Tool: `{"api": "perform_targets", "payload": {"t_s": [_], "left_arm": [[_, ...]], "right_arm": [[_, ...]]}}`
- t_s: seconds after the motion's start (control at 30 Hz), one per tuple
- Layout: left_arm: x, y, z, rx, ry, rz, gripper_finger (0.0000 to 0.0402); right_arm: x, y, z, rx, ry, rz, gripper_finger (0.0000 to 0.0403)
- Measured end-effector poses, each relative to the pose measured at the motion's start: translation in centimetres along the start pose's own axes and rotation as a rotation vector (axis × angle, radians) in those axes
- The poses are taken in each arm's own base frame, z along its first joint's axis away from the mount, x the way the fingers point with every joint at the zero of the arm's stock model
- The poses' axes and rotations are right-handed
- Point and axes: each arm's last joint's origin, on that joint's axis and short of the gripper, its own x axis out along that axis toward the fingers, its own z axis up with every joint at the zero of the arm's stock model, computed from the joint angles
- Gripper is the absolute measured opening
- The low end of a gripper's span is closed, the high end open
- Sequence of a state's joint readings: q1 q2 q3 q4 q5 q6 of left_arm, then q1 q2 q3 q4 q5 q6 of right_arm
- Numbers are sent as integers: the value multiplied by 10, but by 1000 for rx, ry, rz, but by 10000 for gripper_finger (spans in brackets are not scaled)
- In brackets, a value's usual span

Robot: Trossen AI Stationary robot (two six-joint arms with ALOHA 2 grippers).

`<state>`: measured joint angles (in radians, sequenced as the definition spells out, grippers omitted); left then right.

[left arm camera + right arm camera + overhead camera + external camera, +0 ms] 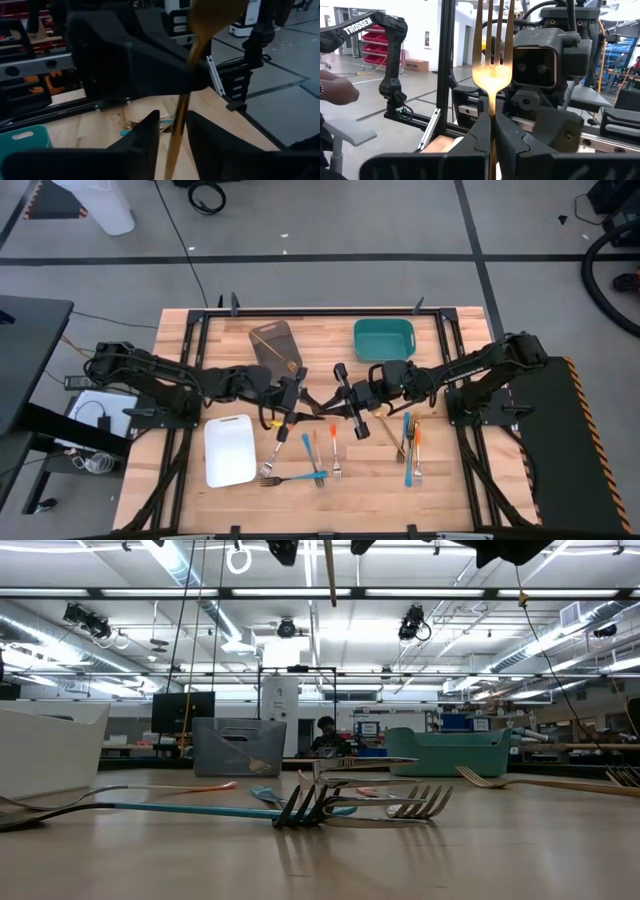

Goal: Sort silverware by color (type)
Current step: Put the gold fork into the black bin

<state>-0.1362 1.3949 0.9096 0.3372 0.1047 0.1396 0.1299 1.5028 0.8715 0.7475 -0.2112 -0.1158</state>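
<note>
Sorting at an early stage. The wooden slatted table [180,330] carries three trays. A white flat rectangular tray [229,450] lies just outward of and nearer than the left tool [290,395], and no fork is seen on it. A grey plastic tray [275,345] stands just beyond the left tool, and one slim gold fork [268,343] is seen in it. A teal plastic bin [384,335] stands just beyond the right tool [350,395], and no fork is seen in it.

The two tools are brought together over the middle of the table, well above the surface. The right tool is clamped on the handle of an all-gold metal fork [492,75], which is held upright with its tines upward. The left tool is set astride the same handle. Its fingers [145,135] stand apart, a narrow gap being visible beside the handle, so a handover is judged to be under way and not completed.

The remaining silverware lies unsorted on the table below and in front of the tools. A loose group with blue-handled forks [310,455], an orange-handled fork [333,445] and a dark metal fork [270,465] lies beneath them. A second mixed cluster [410,445] lies beneath the right arm. Most of the work is therefore judged to be left.
</note>
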Motion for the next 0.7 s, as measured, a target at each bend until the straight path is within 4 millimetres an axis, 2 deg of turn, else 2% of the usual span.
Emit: {"api": "perform_targets", "payload": {"t_s": [0.23, 0.4, 0.5, 0.7], "left_arm": [[0, 0, 0, 4, -1, 0, 33], [0, 0, -1, 2, 12, -1, 30], [0, 3, -5, -5, 41, 6, 30], [-1, 4, -6, -9, 55, -2, 30]], "right_arm": [[0, 0, 0, -6, 0, 1, 17], [0, 0, -2, 14, 23, -12, 22], [0, 0, -5, 36, 54, -36, 44], [0, -1, -7, 53, 76, -77, 118]]}}
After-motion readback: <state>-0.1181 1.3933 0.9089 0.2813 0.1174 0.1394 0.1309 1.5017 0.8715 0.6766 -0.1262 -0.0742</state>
